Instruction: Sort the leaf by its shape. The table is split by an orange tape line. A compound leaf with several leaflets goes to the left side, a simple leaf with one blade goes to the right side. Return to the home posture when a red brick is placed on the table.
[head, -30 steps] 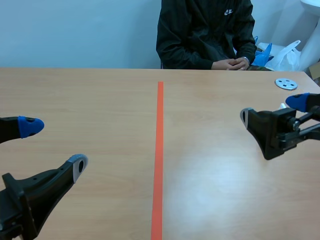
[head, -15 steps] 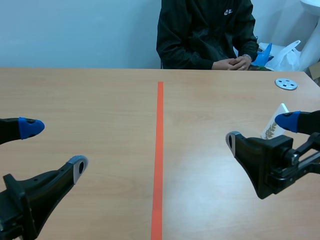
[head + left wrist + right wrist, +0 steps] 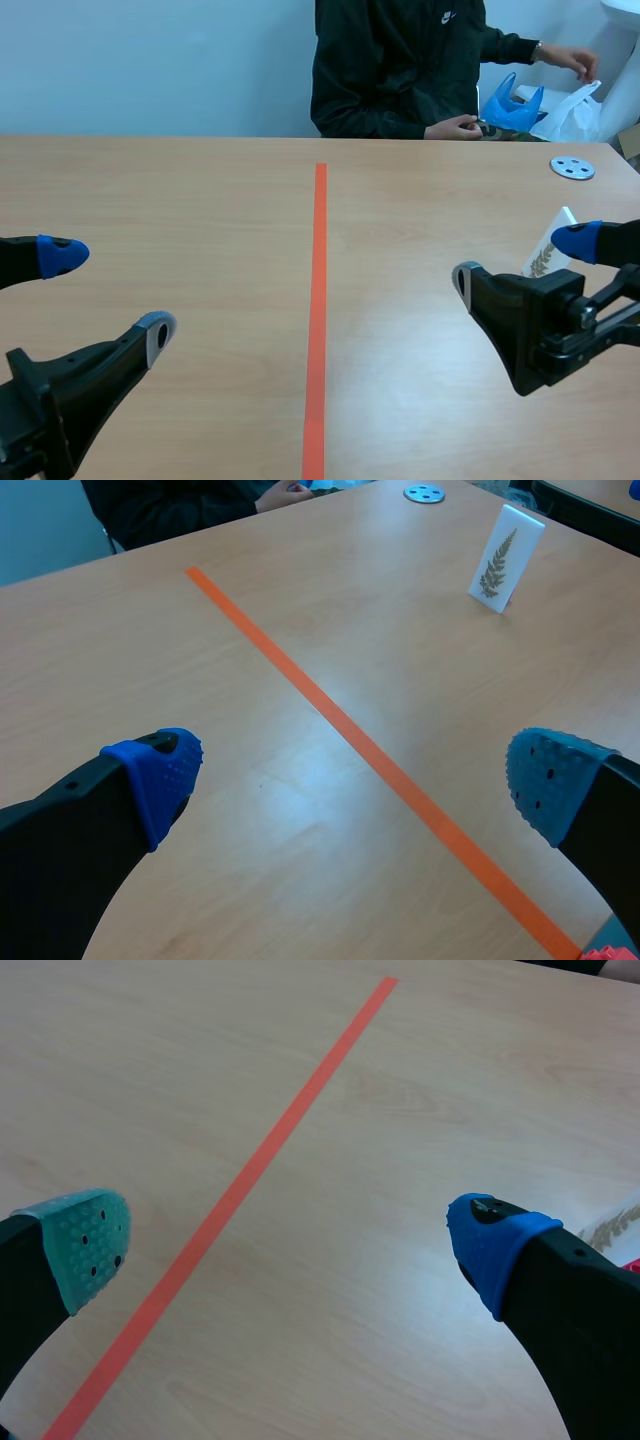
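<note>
A white card (image 3: pixel 543 256) printed with a feathery, many-leaflet leaf stands upright on the table right of the orange tape line (image 3: pixel 318 300). My right gripper (image 3: pixel 521 262) hangs open just in front of the card, whose lower part one blue pad hides. In the left wrist view the card (image 3: pixel 505 560) stands far ahead, across the tape line (image 3: pixel 370 755). My left gripper (image 3: pixel 108 295) is open low at the near left, holding nothing. In their own views, the left gripper (image 3: pixel 350 780) and the right gripper (image 3: pixel 290 1245) have only bare table between their fingers.
A person sits across the table, one hand reaching into a white plastic bag (image 3: pixel 575 112) beside a blue object (image 3: pixel 508 105). A small grey disc (image 3: pixel 572 168) with holes lies at the far right.
My right gripper has pulled back toward the near edge and lower, uncovering the standing card. The person's hand has lifted toward the white bag. The left arm has not moved.
</note>
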